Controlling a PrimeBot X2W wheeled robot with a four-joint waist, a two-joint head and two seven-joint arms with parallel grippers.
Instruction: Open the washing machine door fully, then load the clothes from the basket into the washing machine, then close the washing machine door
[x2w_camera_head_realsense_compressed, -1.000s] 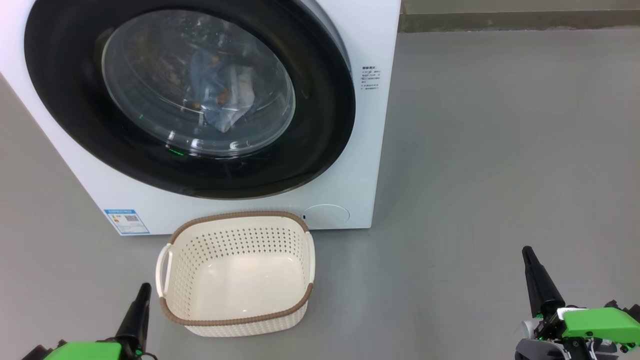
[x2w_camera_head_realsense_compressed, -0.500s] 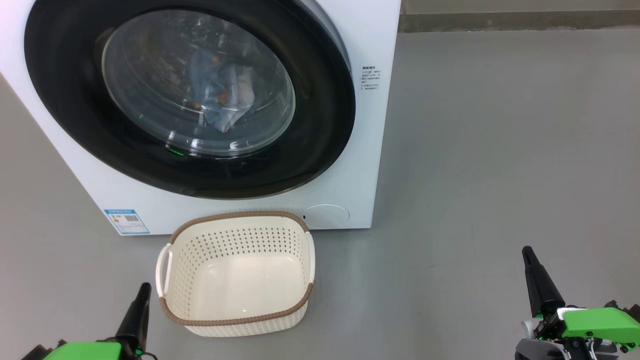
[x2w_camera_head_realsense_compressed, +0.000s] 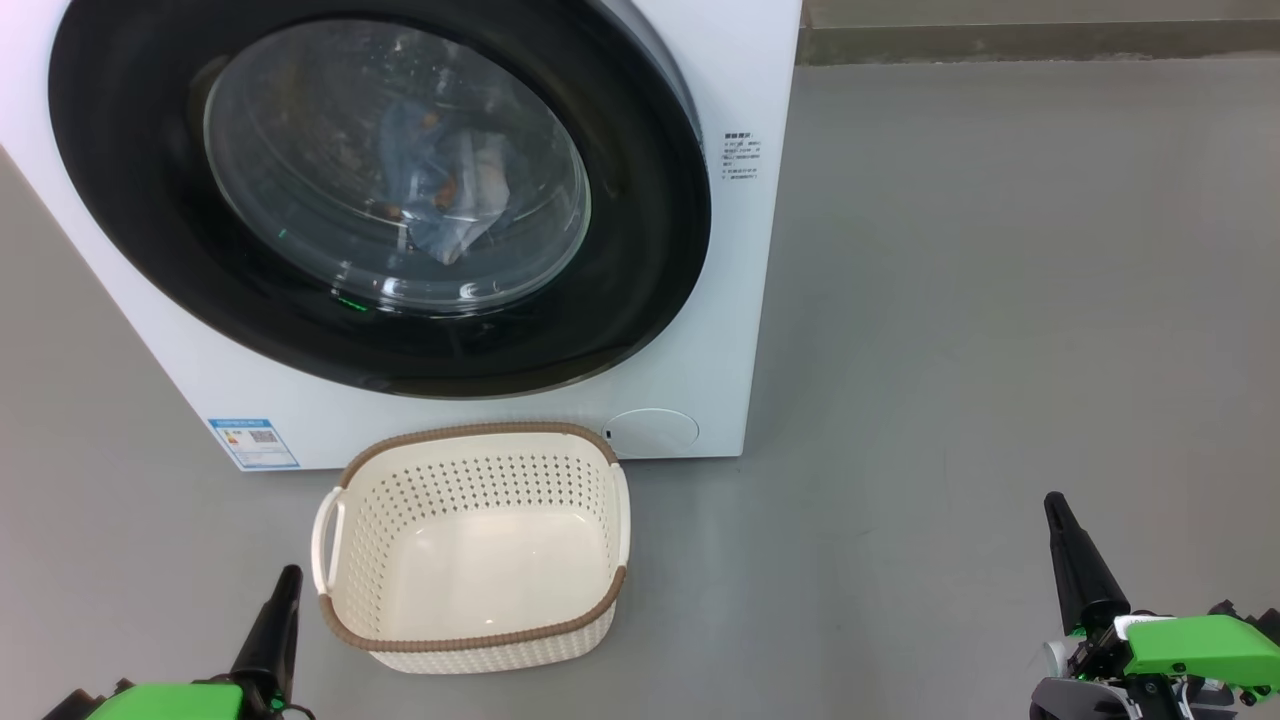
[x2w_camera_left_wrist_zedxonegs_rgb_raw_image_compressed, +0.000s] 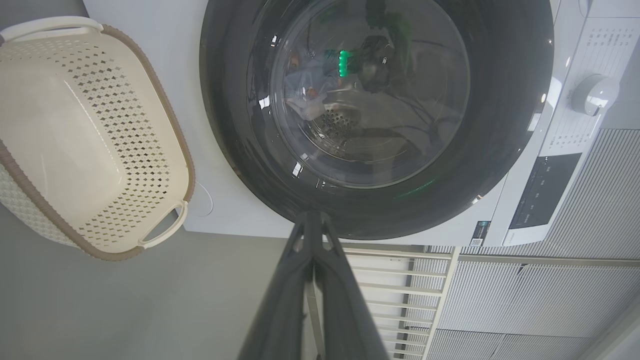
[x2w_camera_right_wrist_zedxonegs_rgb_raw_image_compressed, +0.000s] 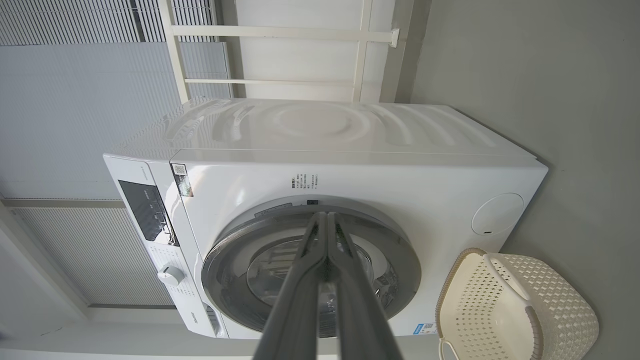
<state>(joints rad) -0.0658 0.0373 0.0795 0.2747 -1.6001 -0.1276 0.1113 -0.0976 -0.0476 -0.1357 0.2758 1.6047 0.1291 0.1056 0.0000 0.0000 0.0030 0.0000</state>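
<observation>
**Left tool (x2w_camera_head_realsense_compressed: 287, 585) and right tool (x2w_camera_head_realsense_compressed: 1056, 515) idle; load judged complete**

Left tool, fingers together and empty, hovers. Just to its right sits the basket (x2w_camera_head_realsense_compressed: 470, 640), perforated cream plastic, brown-rimmed, bare inside. Ahead, the washing machine door (x2w_camera_head_realsense_compressed: 640, 250), glossy black round bulging glass, appears flush; the clothes (x2w_camera_head_realsense_compressed: 445, 200), soft blue, lie behind it. Right tool, likewise closed on nothing, is well apart. The closing step looks finished; next, confirm the latch.

Prob. a bare test room: plain grey floor (x2w_camera_head_realsense_compressed: 1000, 250), ribbed wall panels (x2w_camera_right_wrist_zedxonegs_rgb_raw_image_compressed: 75, 100), washing machine (x2w_camera_right_wrist_zedxonegs_rgb_raw_image_compressed: 350, 175) w/ basket (x2w_camera_head_realsense_compressed: 470, 480).
</observation>
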